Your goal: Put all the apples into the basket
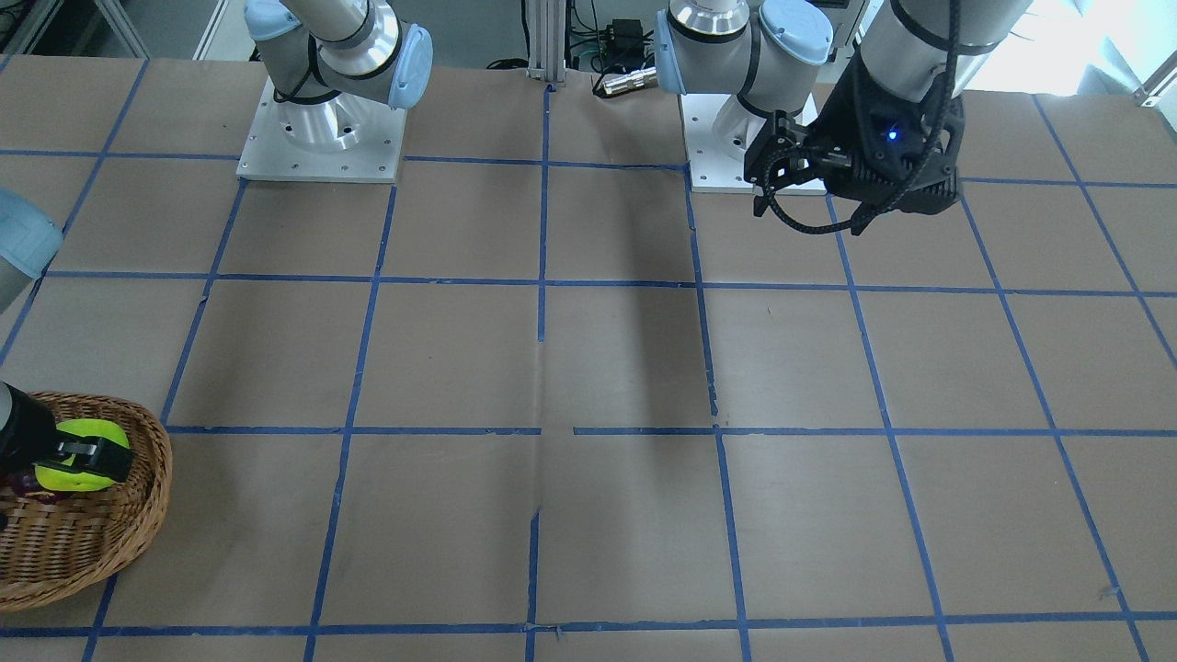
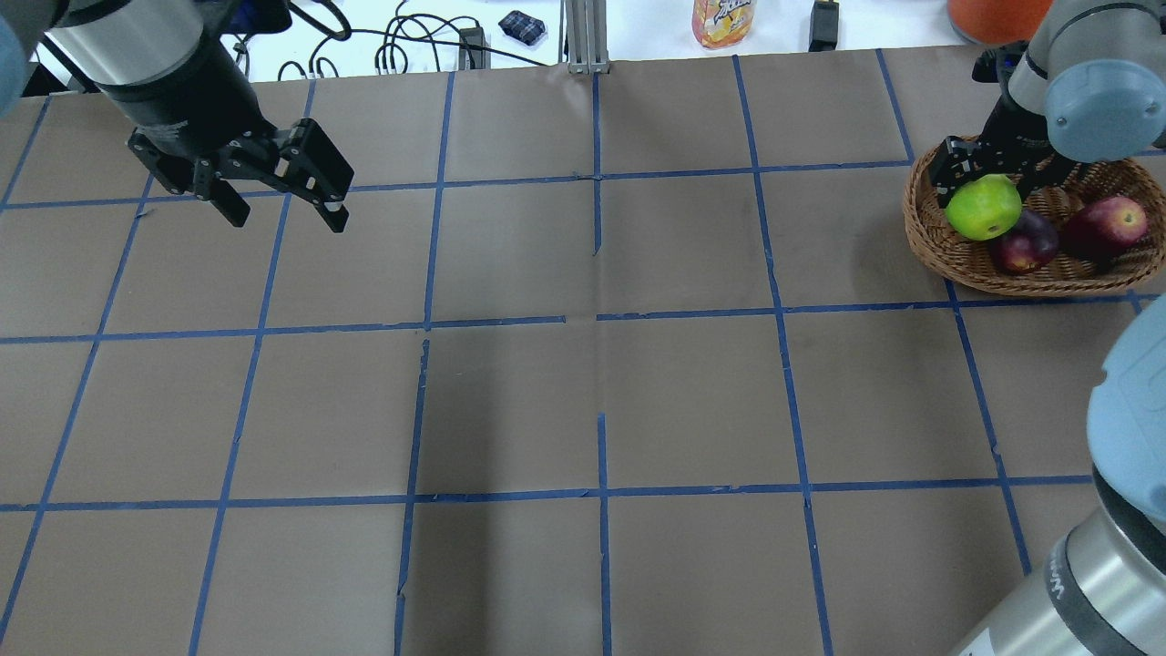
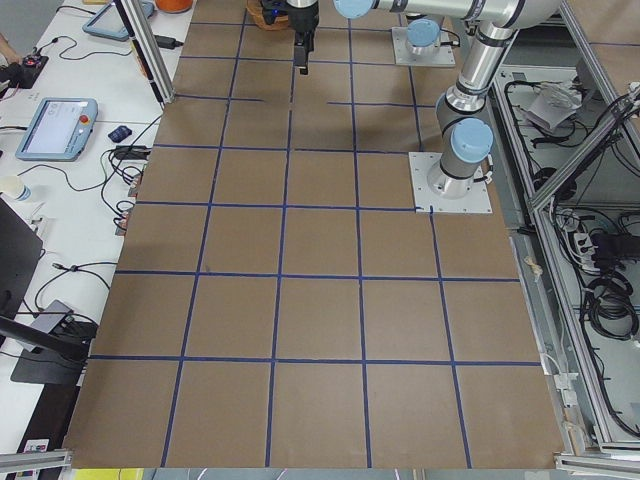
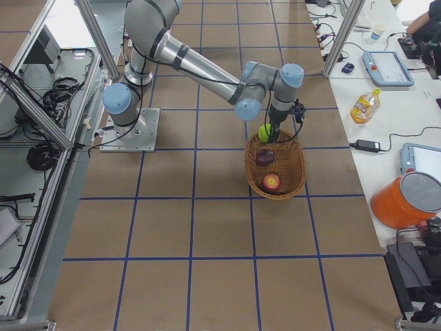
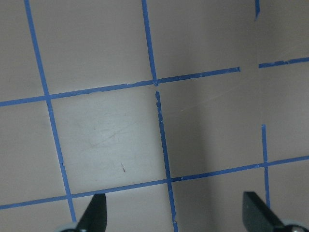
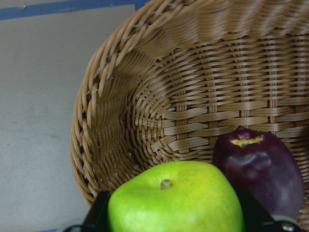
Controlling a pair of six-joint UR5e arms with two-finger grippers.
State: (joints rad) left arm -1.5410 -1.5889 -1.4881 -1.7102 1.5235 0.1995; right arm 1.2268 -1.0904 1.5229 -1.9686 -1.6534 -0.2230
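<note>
Basket [image 2: 1002,284] sits at about 2 o'clock on the table [image 2: 583,392] in the overhead view, with its long axis running 9 to 3.

Overhead is the view that shows all three apples most clearly. The green apple [image 2: 984,208] is at the basket's 9 o'clock end, the purple apple [image 2: 1025,241] is just beside it toward 4 o'clock, and the red apple [image 2: 1107,223] is at the 3 o'clock end.

Right gripper [image 2: 993,180] is clamped on the green apple, one finger on each side. The right-end view puts that apple about level with the rim. Whether it touches the basket floor cannot be told.

Right wrist view adds the apple tops. The green apple's stem dimple faces up toward the camera. The purple apple's yellowish stem hollow is also turned upward, and it lies against the basket wall. The red apple is out of that frame.

Overhead, the red apple seems to lie on its side with its long axis roughly 8 to 2 and its yellowish top toward 2. It is small in that view, so this is not certain.

Front view crops the basket at its edge. It shows the green apple with a black finger across it and a sliver of purple, but no red apple.

Left gripper [image 2: 287,219] hangs at about 10 o'clock, well apart from the basket, with its jaws spread wide. The left wrist view shows only bare table and blue tape lines between the fingertips.
</note>
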